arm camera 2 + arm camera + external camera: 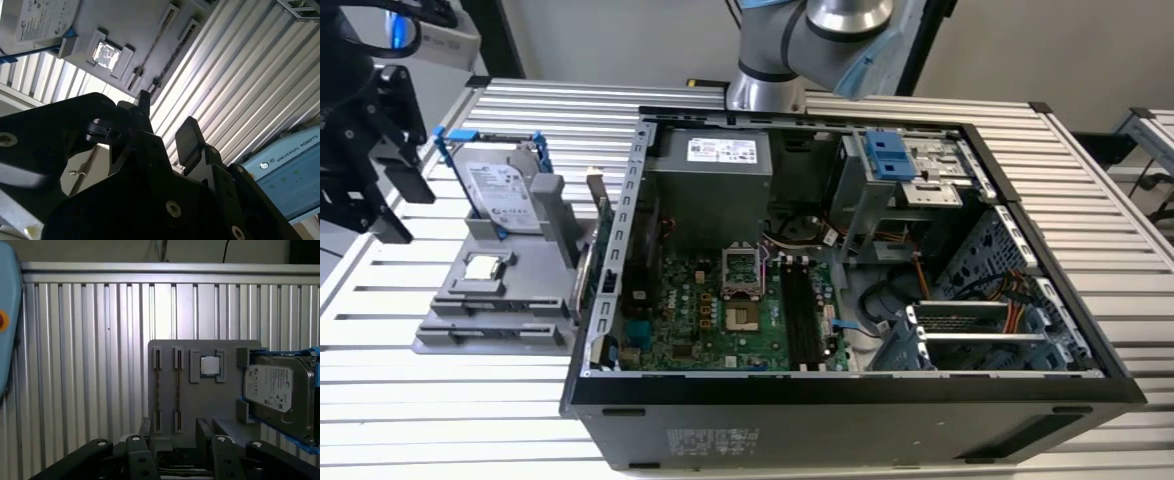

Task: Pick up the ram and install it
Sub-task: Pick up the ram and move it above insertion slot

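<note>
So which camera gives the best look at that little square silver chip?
The first wrist view: the chip faces the camera squarely, in its grey holder beside the hard drive. The second wrist view shows the chip slanted and glaring. The exterior view shows it small, on the holder at that view's left.

Robotics lab bench: aluminium-slat table (454, 405), opened computer case (854, 425), robot arm (767, 50) overhead.

Open air above ram (177, 387), hard drive (275, 395) standing tall nearby, case wall (624, 230) just beside holder (200, 400)
</note>
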### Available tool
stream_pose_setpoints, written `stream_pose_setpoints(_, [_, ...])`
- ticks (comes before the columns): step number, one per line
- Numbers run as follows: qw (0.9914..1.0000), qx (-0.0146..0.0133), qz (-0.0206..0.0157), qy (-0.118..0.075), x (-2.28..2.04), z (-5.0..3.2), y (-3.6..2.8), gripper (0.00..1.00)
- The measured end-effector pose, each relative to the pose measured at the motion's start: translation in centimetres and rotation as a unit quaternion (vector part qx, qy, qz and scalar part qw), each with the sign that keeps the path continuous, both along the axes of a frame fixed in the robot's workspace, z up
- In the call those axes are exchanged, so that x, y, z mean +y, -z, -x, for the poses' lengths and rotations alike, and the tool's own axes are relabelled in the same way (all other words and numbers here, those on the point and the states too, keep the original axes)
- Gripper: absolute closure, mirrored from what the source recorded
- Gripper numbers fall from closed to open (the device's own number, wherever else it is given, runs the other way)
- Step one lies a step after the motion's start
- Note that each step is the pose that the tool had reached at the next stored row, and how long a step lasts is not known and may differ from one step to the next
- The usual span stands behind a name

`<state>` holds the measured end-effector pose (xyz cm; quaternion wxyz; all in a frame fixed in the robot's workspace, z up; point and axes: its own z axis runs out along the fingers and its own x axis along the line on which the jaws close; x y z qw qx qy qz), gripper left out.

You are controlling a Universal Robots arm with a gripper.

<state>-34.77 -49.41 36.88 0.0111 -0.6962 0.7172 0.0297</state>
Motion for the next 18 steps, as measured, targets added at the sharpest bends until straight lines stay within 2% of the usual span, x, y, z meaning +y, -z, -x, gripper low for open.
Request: stream_pose_setpoints(18, [1.0,0.0,0.0004,0.0,0.09,-0.26,3.27,0.0])
